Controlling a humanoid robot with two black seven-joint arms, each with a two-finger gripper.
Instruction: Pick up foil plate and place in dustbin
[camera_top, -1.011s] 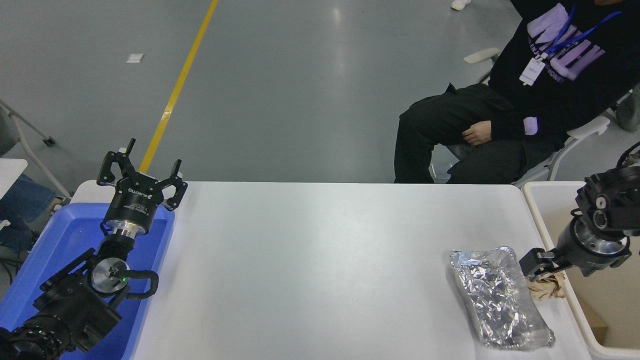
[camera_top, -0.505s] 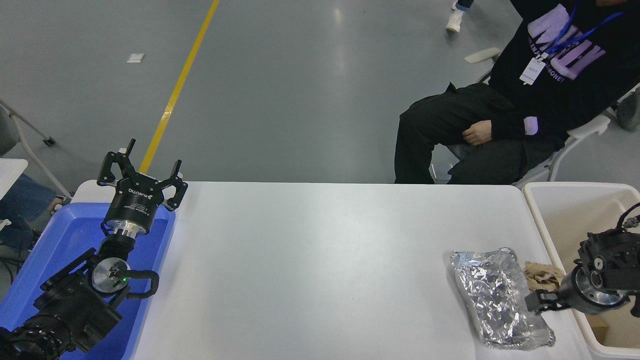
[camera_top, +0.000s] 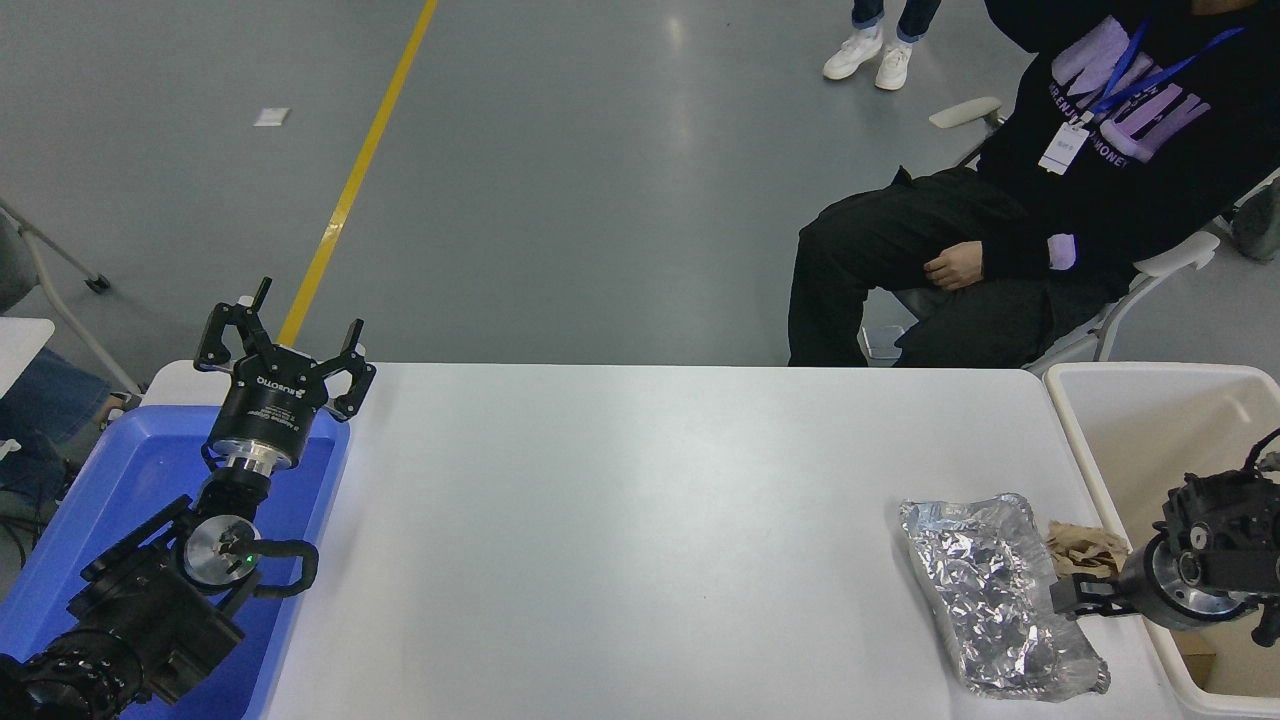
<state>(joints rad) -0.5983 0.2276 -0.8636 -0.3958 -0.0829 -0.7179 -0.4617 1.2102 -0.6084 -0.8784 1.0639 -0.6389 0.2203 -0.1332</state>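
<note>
Smooth white table (camera_top: 620, 520) — crinkled silver foil plate (camera_top: 995, 595), right claw (camera_top: 1062, 598) at its rim, grip unclear

At lower right, the foil plate (camera_top: 1000, 595) lies on the white table (camera_top: 620, 520), the right gripper (camera_top: 1066, 596) at its right rim. A brown paper wad (camera_top: 1085, 548) sits beside it, the dustbin (camera_top: 1120, 420) just right. The left gripper (camera_top: 283, 345), fingers (camera_top: 222, 335) spread, hangs over a blue tub (camera_top: 90, 520) at lower left.

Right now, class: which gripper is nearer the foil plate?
The right gripper: it sits at the foil plate's right rim. The left gripper is parked far across the table, over the blue tub.
</note>
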